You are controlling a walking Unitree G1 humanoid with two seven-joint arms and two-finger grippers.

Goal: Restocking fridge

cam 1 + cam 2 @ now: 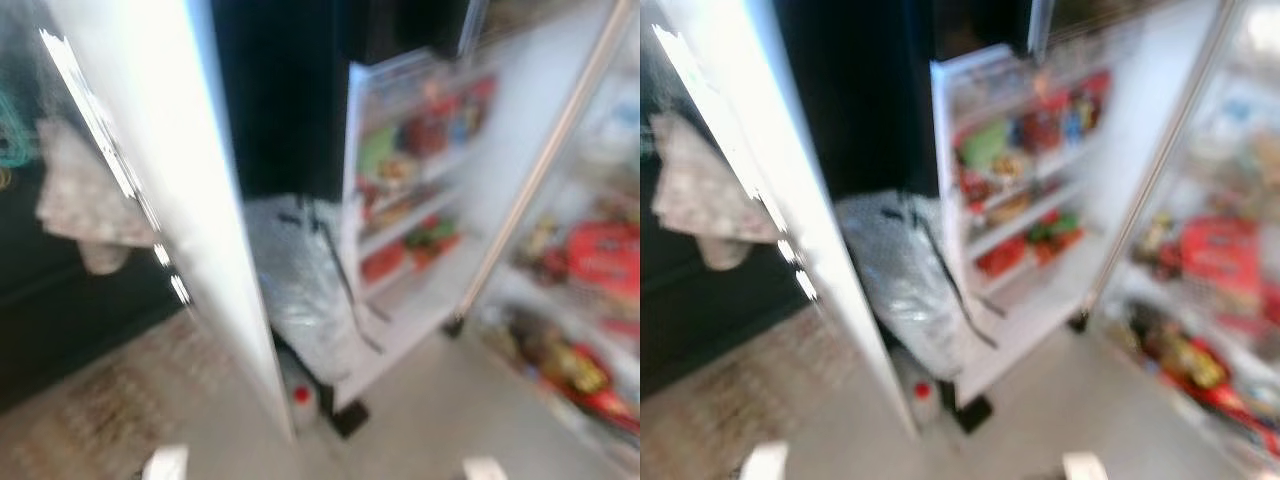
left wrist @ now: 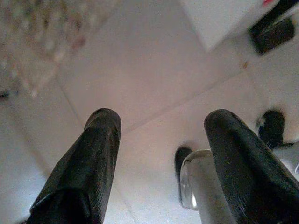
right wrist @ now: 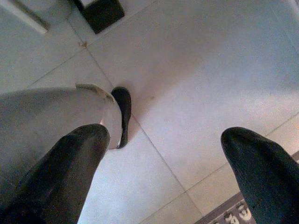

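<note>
- Fridge (image 1: pixel 520 150): stands open; the views from the head are blurred. The door shelves (image 1: pixel 415 215) carry red, green and yellow packs, and more red packs sit on the inner shelves (image 1: pixel 590 270) at the right. Individual items cannot be told apart.
- Left gripper (image 2: pixel 161 154): released, fingers spread wide, nothing between them; it hangs over the tiled floor (image 2: pixel 154 74).
- Right gripper (image 3: pixel 166 163): also released and empty, pointing down at the floor.
- A crumpled silver bag (image 1: pixel 300 290) lies beside the fridge door, low down. Its contents cannot be seen.
- Progress, as a judgement: the shelves look well stocked, yet no item is in hand. Either a further item remains to be fetched, or only closing the door remains.
</note>
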